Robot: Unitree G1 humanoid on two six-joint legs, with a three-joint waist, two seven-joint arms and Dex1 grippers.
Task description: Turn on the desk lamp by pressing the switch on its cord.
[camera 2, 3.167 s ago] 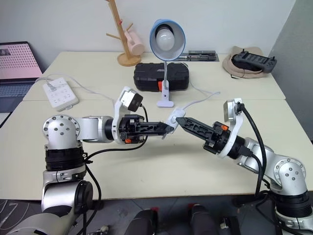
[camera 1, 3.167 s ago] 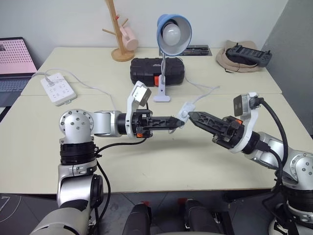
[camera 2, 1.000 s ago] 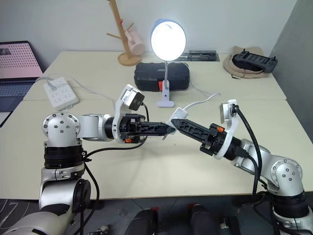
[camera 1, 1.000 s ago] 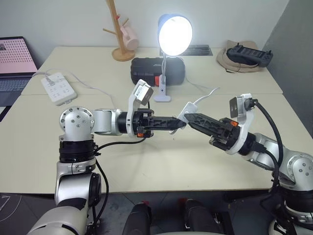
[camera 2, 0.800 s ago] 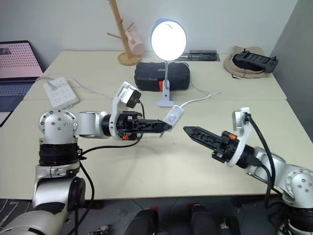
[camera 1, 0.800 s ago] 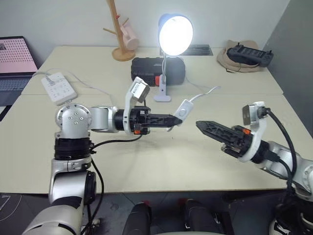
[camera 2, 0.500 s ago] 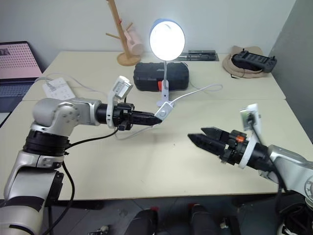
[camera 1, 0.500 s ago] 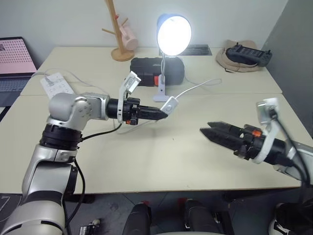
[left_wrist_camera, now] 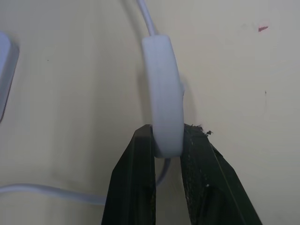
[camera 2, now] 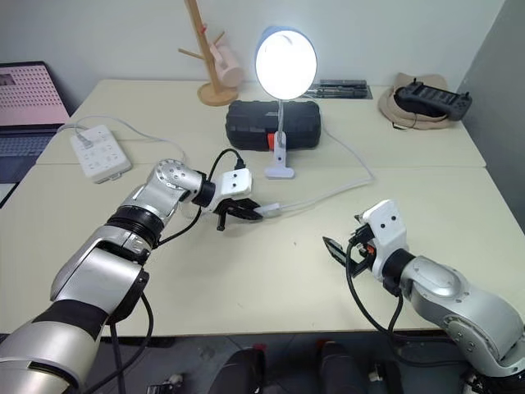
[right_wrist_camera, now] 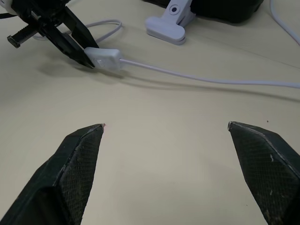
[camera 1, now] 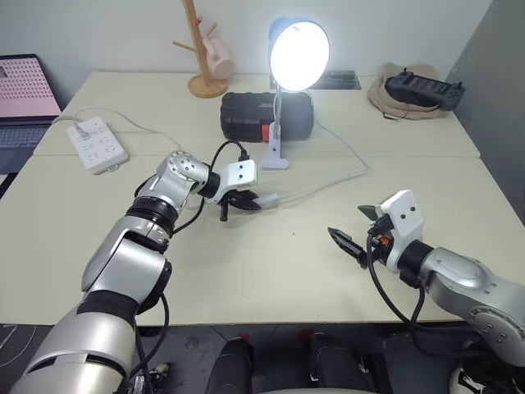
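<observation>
**An office or lab workroom**

Pale cream tabletop (camera 1: pixel 246 271) sections are pushed together against a plain white wall. An open laptop (camera 1: pixel 25 103) sits at the far left, near a white power strip (camera 1: pixel 97 144). A black hard case (camera 1: pixel 262 115), a wooden mug tree (camera 1: pixel 197 49) and a handheld controller (camera 1: pixel 425 86) lie along the back.

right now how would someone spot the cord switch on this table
Start at the lit desk lamp at the back of the table and follow its thin white cord forward. It leads to the switch, a small white oblong block pinched in the left hand. The white power strip far to the left is much bigger, with sockets.
</observation>
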